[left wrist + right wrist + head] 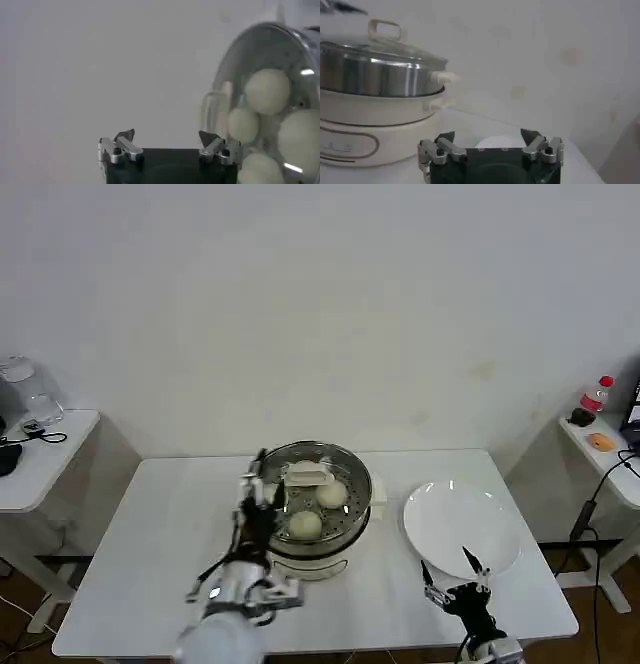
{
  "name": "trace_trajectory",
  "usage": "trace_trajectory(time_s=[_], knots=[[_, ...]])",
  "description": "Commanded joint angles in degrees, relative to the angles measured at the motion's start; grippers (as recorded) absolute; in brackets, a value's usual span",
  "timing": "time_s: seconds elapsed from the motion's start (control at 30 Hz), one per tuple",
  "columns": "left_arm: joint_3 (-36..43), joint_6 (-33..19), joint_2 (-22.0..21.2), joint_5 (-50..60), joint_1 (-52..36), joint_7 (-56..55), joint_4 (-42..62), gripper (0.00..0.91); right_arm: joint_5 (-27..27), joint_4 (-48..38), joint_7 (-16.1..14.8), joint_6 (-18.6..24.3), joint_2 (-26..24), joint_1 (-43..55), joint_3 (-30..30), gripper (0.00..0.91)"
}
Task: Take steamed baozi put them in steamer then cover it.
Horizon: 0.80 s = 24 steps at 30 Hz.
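On the counter (170,524), the steamer (316,554) already carries the glass cover (345,459), its pale handle (309,475) at the centre, and the steamed baozi (305,525) sit inside on the tray, visible through the glass. The white plate (460,524) just beside the steamer on its right is bare, so the loading looks done and the covering step seems to be at its end. The left gripper (255,484) hovers at the steamer's left rim with its fingers (122,147) spread wide, holding nothing and touching nothing that I can make out. The right gripper (452,576) waits at the near edge of the plate, fingers (540,146) likewise wide and empty. What remains, as I judge it, is to check the cover sits level on the rim and draw the left arm clear without nudging it.
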Motion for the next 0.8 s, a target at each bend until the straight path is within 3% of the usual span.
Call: trace_trajectory(time_s=[0.03,0.1,0.3,0.63,0.8], knots=[[-30.2,-19.9,3.3,-91.4,22.8,-28.5,-1.4,0.907,3.6,2.0,2.0,-0.8,-2.1,-1.3,-1.5,0.907],[-30.9,-25.2,3.3,-92.7,24.2,-29.4,1.3,0.907,3.6,2.3,2.0,-1.0,-2.7,-1.7,-1.8,0.907],[-29.3,-24.0,0.4,-92.0,29.3,-28.1,-0.1,0.907,4.3,4.3,2.2,-1.7,-4.7,-4.1,-2.4,0.907],[-26.4,-33.6,-1.3,-79.1,39.3,-24.5,0.8,0.907,8.6,6.0,3.6,-2.5,-6.6,-8.2,-2.0,0.907],[-25.8,-33.6,-1.3,-78.9,40.4,-23.2,2.3,0.907,10.1,6.3,4.1,-2.0,-7.2,-8.5,-2.8,0.907]])
